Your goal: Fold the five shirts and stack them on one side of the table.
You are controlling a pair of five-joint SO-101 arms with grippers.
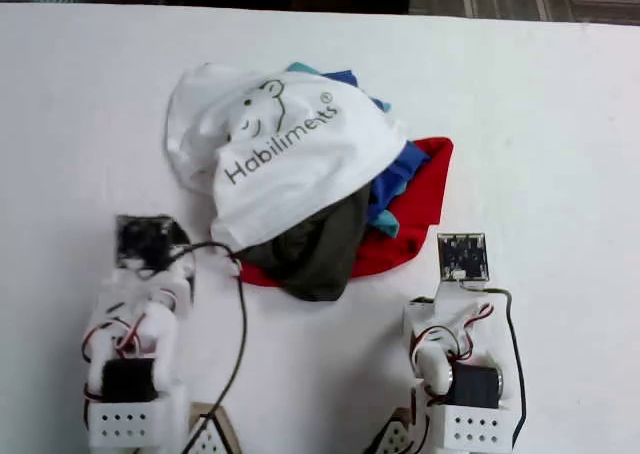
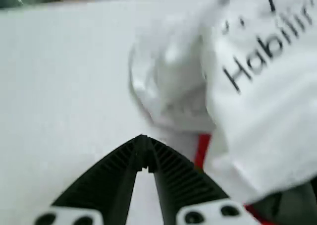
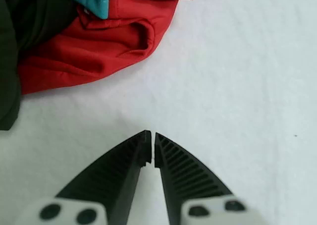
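A heap of shirts lies mid-table in the high view. A white printed shirt [image 1: 275, 149] covers the top, over a dark olive shirt [image 1: 318, 249], a red shirt [image 1: 415, 209], a blue shirt [image 1: 395, 179] and a teal one [image 1: 385, 224]. My left arm sits near the front left, its gripper [image 2: 144, 143] shut, just short of the white shirt [image 2: 257, 101] with a strip of red [image 2: 200, 150] beneath. My right gripper [image 3: 150, 138] is shut over bare table, a little short of the red shirt [image 3: 94, 46] and the dark shirt [image 3: 10, 61].
The white table [image 1: 540, 124] has open room left and right of the heap. A black cable [image 1: 238, 324] runs from the left arm toward the front edge. Both arm bases stand at the front edge.
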